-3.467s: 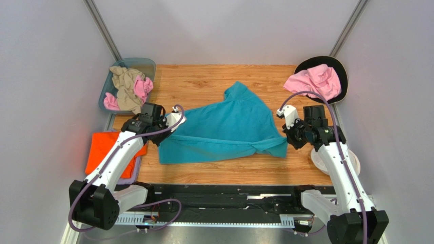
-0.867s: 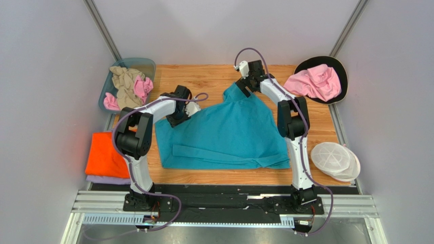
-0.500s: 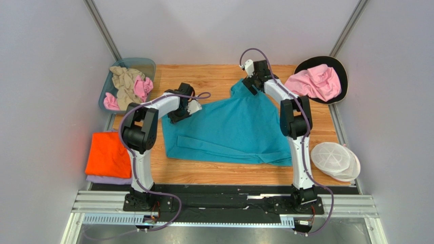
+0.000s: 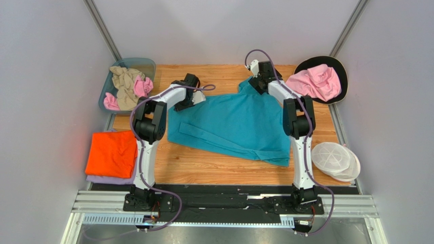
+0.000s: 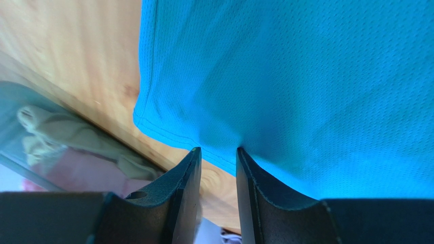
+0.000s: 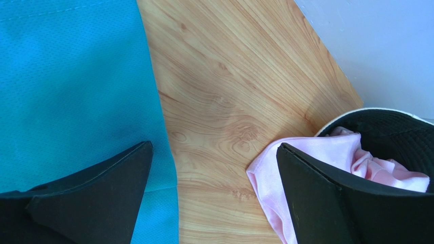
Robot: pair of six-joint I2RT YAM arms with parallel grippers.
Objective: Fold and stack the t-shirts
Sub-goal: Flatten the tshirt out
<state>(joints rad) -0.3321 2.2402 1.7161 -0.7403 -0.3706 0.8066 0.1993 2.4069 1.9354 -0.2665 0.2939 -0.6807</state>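
A teal t-shirt (image 4: 229, 127) lies spread across the middle of the wooden table, its lower edge folded up in a band. My left gripper (image 4: 196, 95) is at the shirt's far left corner. In the left wrist view the narrow jaws of this gripper (image 5: 219, 150) stand parted over the teal hem (image 5: 168, 129). My right gripper (image 4: 256, 84) stands wide open at the shirt's top point. Its gap (image 6: 214, 147) holds only bare wood, with teal cloth (image 6: 66, 76) on one side and a pink t-shirt (image 6: 316, 145) on the other. An orange t-shirt (image 4: 109, 152) lies folded on a lavender one (image 4: 104, 179).
A translucent bin (image 4: 147, 63) at the far left holds crumpled beige (image 4: 125, 84) and pink (image 4: 142, 87) shirts. At the far right a pink shirt (image 4: 316, 81) rests on a black round thing (image 4: 341, 68). White caps sit stacked near the right edge.
My left gripper has moved toward the far side and to the right, dragging the teal shirt's left corner with it. The right gripper has shifted slightly right at the shirt's top.
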